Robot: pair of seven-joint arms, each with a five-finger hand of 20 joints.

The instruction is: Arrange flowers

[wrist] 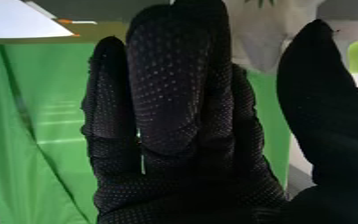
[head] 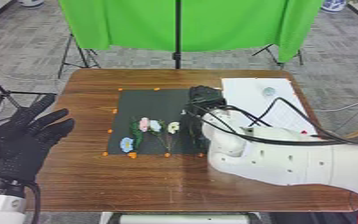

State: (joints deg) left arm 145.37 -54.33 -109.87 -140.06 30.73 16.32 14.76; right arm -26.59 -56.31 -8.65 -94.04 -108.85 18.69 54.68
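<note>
Resting on white paper (head: 238, 89) is a clear container (head: 269, 92), contents unclear.

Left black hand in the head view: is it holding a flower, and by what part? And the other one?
The left hand holds nothing. The right hand holds a white flower.

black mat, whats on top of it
A blue flower, a pink one, a bluish-white one and a cream one lie on the black mat. The right robot hand hides part of it; what is beneath can't be seen.
</note>
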